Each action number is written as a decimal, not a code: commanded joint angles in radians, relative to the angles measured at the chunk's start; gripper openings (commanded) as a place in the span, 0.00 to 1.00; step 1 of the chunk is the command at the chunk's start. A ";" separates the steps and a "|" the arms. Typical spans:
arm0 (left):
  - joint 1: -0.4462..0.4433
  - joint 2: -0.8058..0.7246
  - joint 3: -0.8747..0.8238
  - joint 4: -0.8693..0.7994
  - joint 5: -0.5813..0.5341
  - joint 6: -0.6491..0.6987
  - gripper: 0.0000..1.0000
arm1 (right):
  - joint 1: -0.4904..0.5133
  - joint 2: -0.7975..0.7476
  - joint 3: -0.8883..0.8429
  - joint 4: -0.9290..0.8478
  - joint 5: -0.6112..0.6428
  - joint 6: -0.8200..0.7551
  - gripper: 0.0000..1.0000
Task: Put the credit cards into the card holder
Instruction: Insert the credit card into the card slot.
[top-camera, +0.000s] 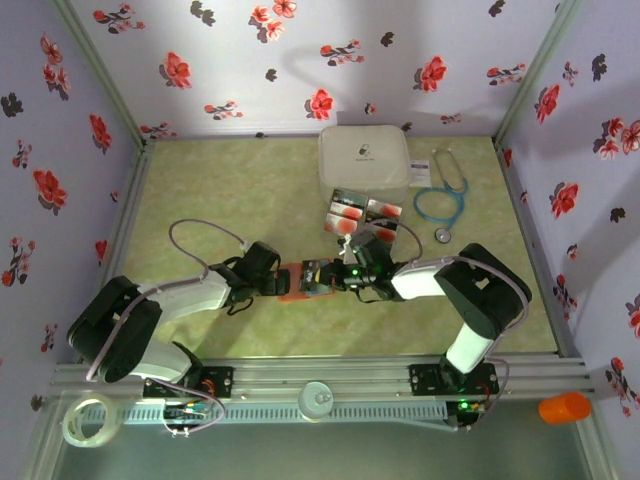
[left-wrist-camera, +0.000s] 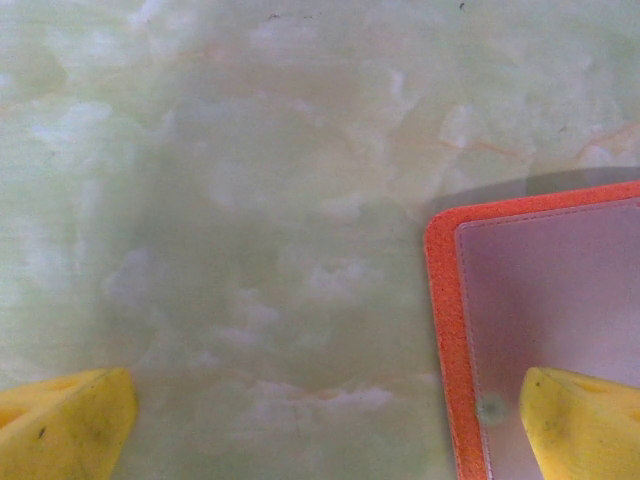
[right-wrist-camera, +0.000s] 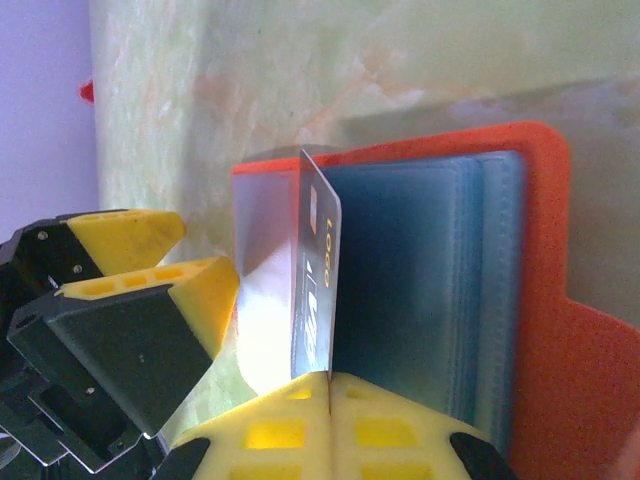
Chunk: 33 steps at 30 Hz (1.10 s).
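The orange card holder (top-camera: 295, 283) lies open at mid-table, grey-blue pockets up (right-wrist-camera: 420, 290). My right gripper (right-wrist-camera: 329, 378) is shut on a credit card (right-wrist-camera: 318, 280). The card stands on edge at the holder's clear pocket, next to the blue sleeves. My left gripper (left-wrist-camera: 325, 425) is open and low at the holder's left end. One of its yellow fingers (left-wrist-camera: 585, 425) is over the holder's clear flap (left-wrist-camera: 560, 300), the other (left-wrist-camera: 65, 430) over bare table. Four more credit cards (top-camera: 348, 212) (top-camera: 383, 215) lie flat behind the grippers. From above, both grippers (top-camera: 278, 283) (top-camera: 335, 276) meet at the holder.
A big white rounded case (top-camera: 364, 158) sits at the back, with a teal stethoscope (top-camera: 443, 200) to its right. An orange cylinder (top-camera: 565, 407) and a tape roll (top-camera: 87, 420) lie off the mat near the front rail. Flowered walls close in three sides.
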 joint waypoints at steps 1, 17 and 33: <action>0.000 0.032 -0.004 -0.039 -0.004 -0.019 1.00 | -0.004 0.031 0.030 -0.075 -0.041 -0.041 0.00; 0.000 0.035 -0.006 -0.032 -0.003 -0.020 1.00 | -0.004 0.042 0.079 -0.197 -0.062 -0.084 0.00; -0.001 0.036 -0.009 -0.024 -0.001 -0.022 1.00 | -0.012 0.128 0.174 -0.314 -0.110 -0.134 0.00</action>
